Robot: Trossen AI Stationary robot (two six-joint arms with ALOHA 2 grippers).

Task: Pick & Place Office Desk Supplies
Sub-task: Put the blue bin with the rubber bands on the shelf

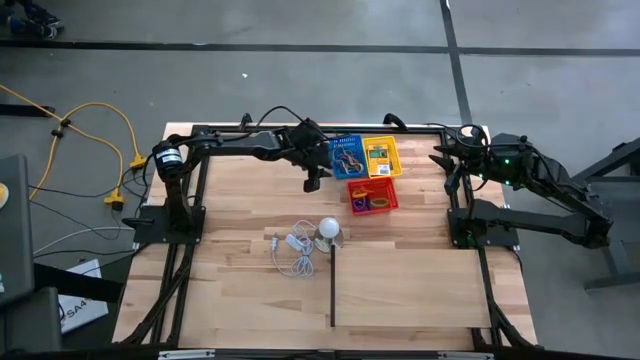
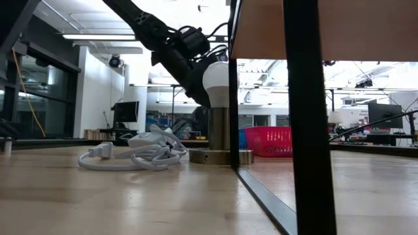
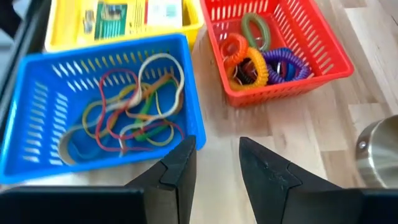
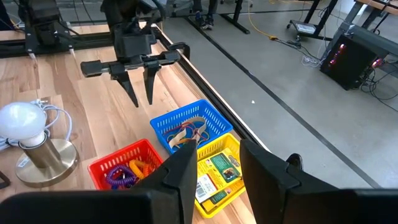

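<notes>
Left gripper (image 4: 142, 93): hovered above the tabletop (image 1: 400, 290) just beside the blue basket (image 3: 37, 99), fingers parted, empty.
Right gripper (image 4: 217, 165): waited near the tabletop's right edge, fingers apart, nothing between them.
Rubber bands (image 3: 134, 102): lay tangled in the blue basket.
Packets (image 3: 112, 12): sat in the yellow basket (image 1: 381, 157).
Coloured rings (image 3: 258, 59): piled in the red basket (image 3: 323, 43).

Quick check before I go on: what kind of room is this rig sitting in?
Probably a robotics lab or open workshop. The wooden table stands on a bare concrete floor, a yellow extension cord trails across it, and the low view shows benches with monitors behind under strip lights.
</notes>
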